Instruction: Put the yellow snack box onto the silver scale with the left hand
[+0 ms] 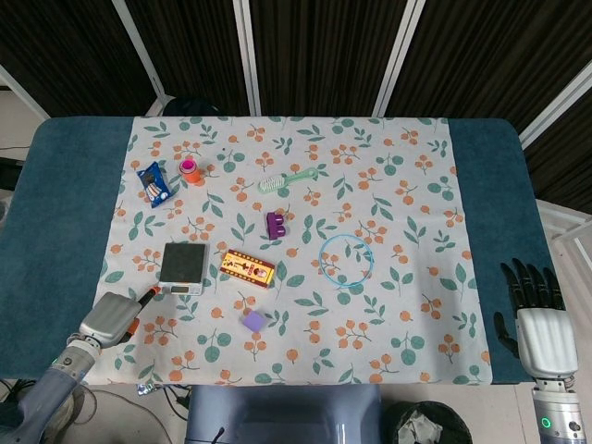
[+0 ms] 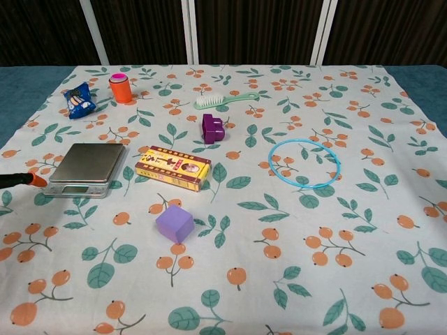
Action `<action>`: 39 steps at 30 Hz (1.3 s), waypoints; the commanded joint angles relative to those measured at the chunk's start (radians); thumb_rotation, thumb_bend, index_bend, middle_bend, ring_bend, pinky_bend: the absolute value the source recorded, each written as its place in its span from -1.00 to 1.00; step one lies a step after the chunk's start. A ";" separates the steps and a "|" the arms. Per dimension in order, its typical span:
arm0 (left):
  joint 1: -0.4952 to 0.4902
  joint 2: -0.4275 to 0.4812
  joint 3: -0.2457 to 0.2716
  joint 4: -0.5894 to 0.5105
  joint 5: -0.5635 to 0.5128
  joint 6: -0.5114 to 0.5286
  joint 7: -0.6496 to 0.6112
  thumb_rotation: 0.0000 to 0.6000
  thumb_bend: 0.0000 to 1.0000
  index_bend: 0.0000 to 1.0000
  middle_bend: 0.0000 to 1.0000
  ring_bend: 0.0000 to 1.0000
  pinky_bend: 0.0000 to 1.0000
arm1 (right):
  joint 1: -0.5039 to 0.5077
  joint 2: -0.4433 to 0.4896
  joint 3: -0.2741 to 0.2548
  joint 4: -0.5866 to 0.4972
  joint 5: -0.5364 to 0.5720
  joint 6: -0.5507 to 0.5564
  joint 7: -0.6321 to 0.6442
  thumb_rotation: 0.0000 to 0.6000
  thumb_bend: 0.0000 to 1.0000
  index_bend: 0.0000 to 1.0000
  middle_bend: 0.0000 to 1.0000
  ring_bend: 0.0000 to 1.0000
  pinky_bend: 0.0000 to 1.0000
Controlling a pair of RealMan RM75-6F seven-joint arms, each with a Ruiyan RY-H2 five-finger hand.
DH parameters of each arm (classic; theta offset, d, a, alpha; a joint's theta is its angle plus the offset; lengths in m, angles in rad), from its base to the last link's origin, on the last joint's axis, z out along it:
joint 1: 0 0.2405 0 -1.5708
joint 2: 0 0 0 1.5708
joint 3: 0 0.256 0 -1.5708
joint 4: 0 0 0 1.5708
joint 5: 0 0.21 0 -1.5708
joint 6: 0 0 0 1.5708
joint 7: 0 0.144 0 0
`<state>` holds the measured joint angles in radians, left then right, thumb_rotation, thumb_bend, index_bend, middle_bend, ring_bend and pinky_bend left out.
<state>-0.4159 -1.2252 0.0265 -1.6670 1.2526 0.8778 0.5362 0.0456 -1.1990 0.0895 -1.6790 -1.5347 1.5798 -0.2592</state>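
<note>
The step in hand is the reach: the left robot hand [image 1: 113,317] is low over the desk's [image 1: 65,203] near-left corner, just short of the scale's [image 1: 183,265] near-left corner, and holds nothing. The head view shows mostly its back, with an orange-tipped finger pointing toward the scale; the chest view catches only that fingertip at the left edge of the frame, so I cannot tell how far its fingers are spread. The box [image 1: 248,268] lies flat on the flowered cloth [image 1: 407,176], just beside the scale on its right and a little nearer the desk's front edge, turned slightly askew. The scale's platform is bare.

The right robot hand [image 1: 539,326] rests off the desk's near-right corner, fingers extended and apart, empty, well away from everything.

Next, I judge, the left robot hand has to pass the scale to get at the box, close on its long sides, lift it and carry it a short way left onto the platform. A purple block [image 1: 253,321] sits near the box toward the front edge and should be kept out of the way.
</note>
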 commanded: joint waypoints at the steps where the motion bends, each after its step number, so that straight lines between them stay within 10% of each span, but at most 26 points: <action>1: -0.005 -0.021 0.008 0.019 -0.006 -0.001 0.015 1.00 0.17 -0.81 0.60 0.21 0.36 | 0.000 0.001 0.001 0.000 0.001 0.002 0.002 1.00 0.03 -0.93 -0.87 -0.88 -0.95; 39: -0.015 -0.076 0.022 0.077 -0.026 0.071 0.014 1.00 0.17 -0.82 0.60 0.21 0.36 | -0.001 -0.004 0.007 0.002 0.015 0.000 -0.001 1.00 0.03 -0.93 -0.87 -0.88 -0.95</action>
<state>-0.4309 -1.3006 0.0485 -1.5901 1.2275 0.9497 0.5497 0.0449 -1.2030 0.0961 -1.6770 -1.5201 1.5799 -0.2597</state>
